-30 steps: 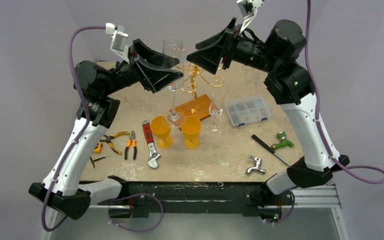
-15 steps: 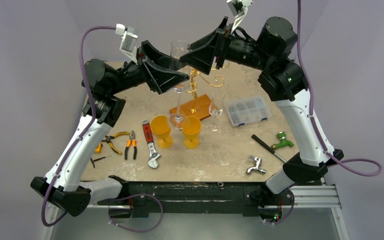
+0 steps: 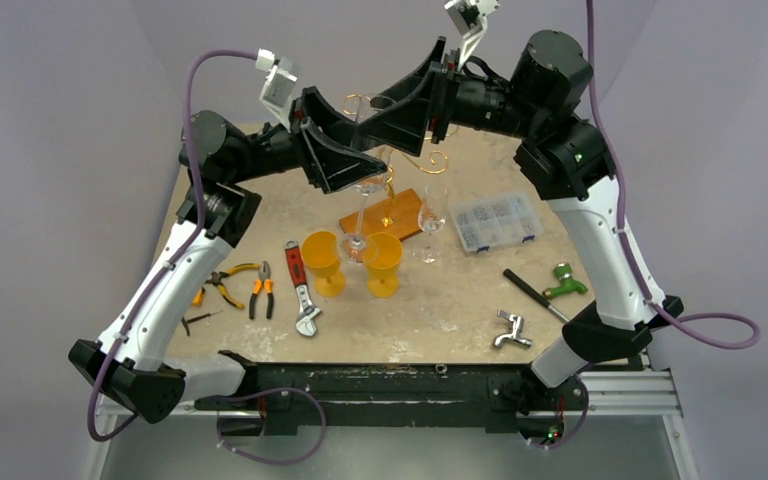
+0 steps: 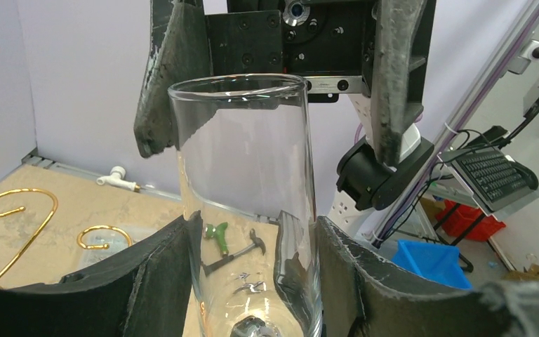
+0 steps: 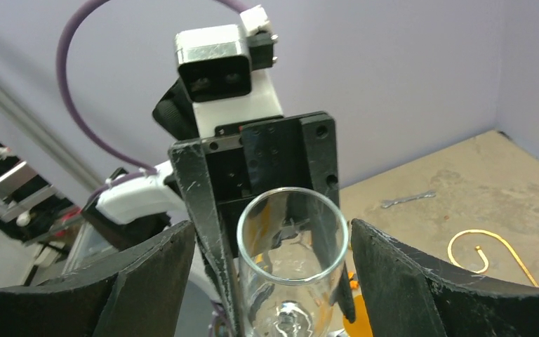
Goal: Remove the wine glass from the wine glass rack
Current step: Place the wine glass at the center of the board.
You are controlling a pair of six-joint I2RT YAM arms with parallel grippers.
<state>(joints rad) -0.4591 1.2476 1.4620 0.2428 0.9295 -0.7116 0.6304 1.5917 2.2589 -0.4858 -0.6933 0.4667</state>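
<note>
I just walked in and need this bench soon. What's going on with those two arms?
The left gripper is clamped on the bowl of a tall wine glass, holding it upright in the air. The glass looks clear of the curled arms of the golden wine glass rack. The right gripper faces it from the other side, with its fingers wide open on either side of the same bowl and not touching it. Two orange goblets and a second glass stand on the table.

Plain pale violet walls (image 3: 50,120) stand around a table (image 3: 440,315) with a beige speckled top; beyond, a keyboard (image 4: 495,172) and a blue bin (image 4: 431,258).
</note>
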